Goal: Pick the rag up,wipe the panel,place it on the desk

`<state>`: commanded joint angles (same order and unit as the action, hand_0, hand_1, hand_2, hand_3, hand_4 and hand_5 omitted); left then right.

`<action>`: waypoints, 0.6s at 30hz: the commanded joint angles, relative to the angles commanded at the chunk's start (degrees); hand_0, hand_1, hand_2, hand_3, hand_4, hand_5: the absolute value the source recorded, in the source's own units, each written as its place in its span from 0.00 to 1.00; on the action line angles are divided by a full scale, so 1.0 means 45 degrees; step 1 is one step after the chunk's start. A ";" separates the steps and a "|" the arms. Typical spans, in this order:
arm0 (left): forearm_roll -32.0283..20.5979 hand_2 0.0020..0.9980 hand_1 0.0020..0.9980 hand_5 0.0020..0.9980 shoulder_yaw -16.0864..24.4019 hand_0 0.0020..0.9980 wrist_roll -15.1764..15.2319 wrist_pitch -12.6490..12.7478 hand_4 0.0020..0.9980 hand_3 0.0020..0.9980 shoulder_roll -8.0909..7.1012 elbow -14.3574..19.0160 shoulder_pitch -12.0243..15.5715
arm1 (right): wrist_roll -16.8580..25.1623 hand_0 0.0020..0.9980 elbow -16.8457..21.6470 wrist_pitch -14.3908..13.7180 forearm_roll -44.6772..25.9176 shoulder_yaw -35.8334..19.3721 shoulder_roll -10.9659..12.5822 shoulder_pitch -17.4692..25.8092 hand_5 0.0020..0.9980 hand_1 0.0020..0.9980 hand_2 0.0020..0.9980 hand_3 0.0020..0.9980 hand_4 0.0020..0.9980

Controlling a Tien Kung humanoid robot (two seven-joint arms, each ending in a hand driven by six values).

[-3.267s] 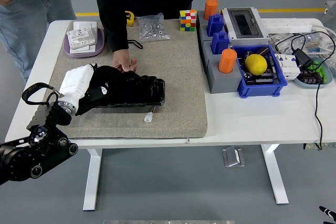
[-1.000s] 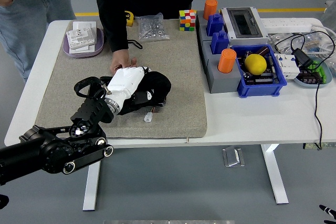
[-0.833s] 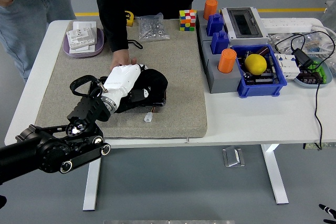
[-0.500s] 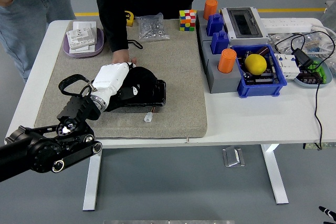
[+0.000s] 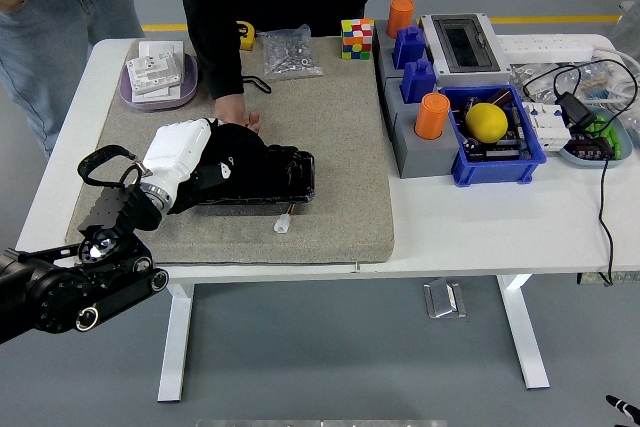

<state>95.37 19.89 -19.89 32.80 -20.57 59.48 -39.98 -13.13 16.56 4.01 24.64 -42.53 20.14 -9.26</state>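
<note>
Fingers of the left hand [image 5: 205, 162], white-shelled with black digits, are curled down onto a dark rag [image 5: 232, 152] and pressing it flat on the black rectangular panel [image 5: 262, 179]. They appear to grip the cloth, though the fingertips themselves merge with the black fabric and cannot be told apart.

Rag sits on the left half of the panel, directly under the palm. Panel lies on the grey felt mat [image 5: 335, 127] with its long axis running left to right; the uncovered stretch extends to the right of the fingers, toward the panel's right end. Judgement: wiping step in hand, and the stroke direction follows that long axis.

A person's bare hand [image 5: 236, 113] rests at the panel's far edge, just beside the robot's hand, apparently steadying the panel. Risk: a stroke drifting away from the robot could brush it.

A small white connector [image 5: 283, 224] lies on the mat just in front of the panel's near edge.

Right arm is not visible; left hand is the only one within reach of the rag.

White bench [image 5: 480, 217] to the right of the mat has bare surface for setting the rag down afterwards.
</note>
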 joint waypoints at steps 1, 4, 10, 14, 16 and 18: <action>0.0016 0.53 0.08 0.00 0.0085 0.19 -0.0011 -0.0016 0.30 0.51 -0.0086 0.0001 0.0046 | -0.0004 0.77 -0.0004 0.0007 0.0015 -0.0010 -0.0008 0.0012 0.59 0.59 0.71 0.65 1.00; 0.0111 0.53 0.08 0.00 0.0317 0.19 -0.0011 -0.0020 0.30 0.51 -0.0281 0.0052 0.0136 | -0.0001 0.77 -0.0017 0.0019 0.0009 -0.0018 -0.0021 0.0037 0.59 0.59 0.71 0.65 1.00; 0.0203 0.53 0.08 0.00 0.0730 0.19 -0.0021 -0.0047 0.30 0.51 -0.0588 -0.0028 0.0268 | 0.0008 0.77 -0.0036 0.0018 0.0010 -0.0051 -0.0034 0.0042 0.59 0.59 0.71 0.65 1.00; 0.0251 0.53 0.08 0.00 0.0922 0.19 0.0001 -0.0041 0.30 0.51 -0.0746 -0.0068 0.0383 | 0.0007 0.77 -0.0042 0.0022 0.0015 -0.0090 -0.0047 0.0060 0.59 0.59 0.71 0.65 1.00; 0.0262 0.53 0.08 0.00 0.0953 0.19 0.0007 -0.0040 0.30 0.51 -0.0803 -0.0086 0.0420 | 0.0006 0.77 -0.0045 0.0024 0.0025 -0.0108 -0.0054 0.0070 0.59 0.59 0.71 0.65 1.00; 0.0283 0.53 0.08 0.00 0.0990 0.19 -0.0005 -0.0055 0.30 0.51 -0.0895 -0.0111 0.0485 | 0.0007 0.77 -0.0051 0.0023 0.0024 -0.0124 -0.0053 0.0083 0.59 0.59 0.71 0.65 1.00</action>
<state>96.65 24.35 -19.91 32.56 -24.59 58.98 -37.80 -13.10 16.33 4.11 24.75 -43.09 19.90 -8.89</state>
